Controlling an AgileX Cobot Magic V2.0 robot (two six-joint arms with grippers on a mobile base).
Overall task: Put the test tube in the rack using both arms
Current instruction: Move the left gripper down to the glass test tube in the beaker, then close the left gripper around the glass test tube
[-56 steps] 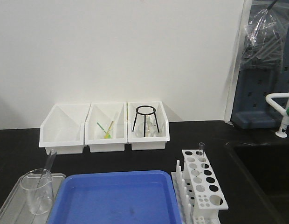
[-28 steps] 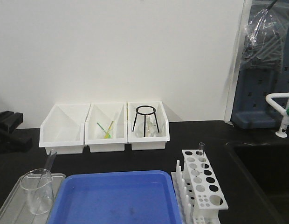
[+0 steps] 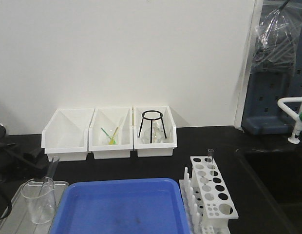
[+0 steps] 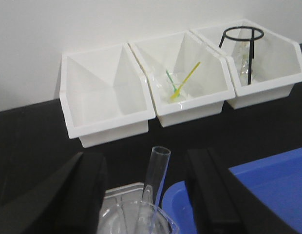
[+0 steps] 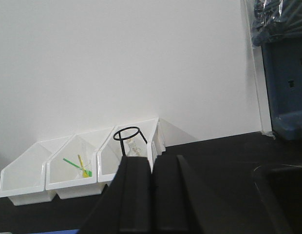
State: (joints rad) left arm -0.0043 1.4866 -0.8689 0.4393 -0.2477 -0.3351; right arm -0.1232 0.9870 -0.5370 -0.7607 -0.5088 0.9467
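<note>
Black benchtop (image 3: 209,141) under a bare white wall: my left gripper (image 4: 143,161) hangs wide open and empty over the beaker (image 3: 39,200) at the near left corner. Its two fingers (image 4: 87,195) stand one on each side of the test tube (image 4: 159,180), apart from the glass on both sides. The tube stands steeply in the beaker, open rim up, its long axis leaning toward the white bins (image 3: 68,146) at the back and a little to the right in the front view, so the mouth of my left gripper lies square across it. My right gripper (image 5: 152,168) is pressed closed on nothing, looks out at the bins and the wall, and shows no tube at all; the left one is plainly the nearer (I judge the first grasp falls to it). The rack (image 3: 212,192) stands well apart, on the far side of the blue tray (image 3: 117,183), with a second tube (image 3: 210,158) upright in a rear hole. Hard to read: the tube's round bottom is lost in the glare of the beaker wall, the beaker is cut off by the lower edge of the left wrist view, my left arm (image 3: 14,156) is only a dark shape at the frame's edge, the right arm is absent from the front view, and neither wrist view shows the rack.
</note>
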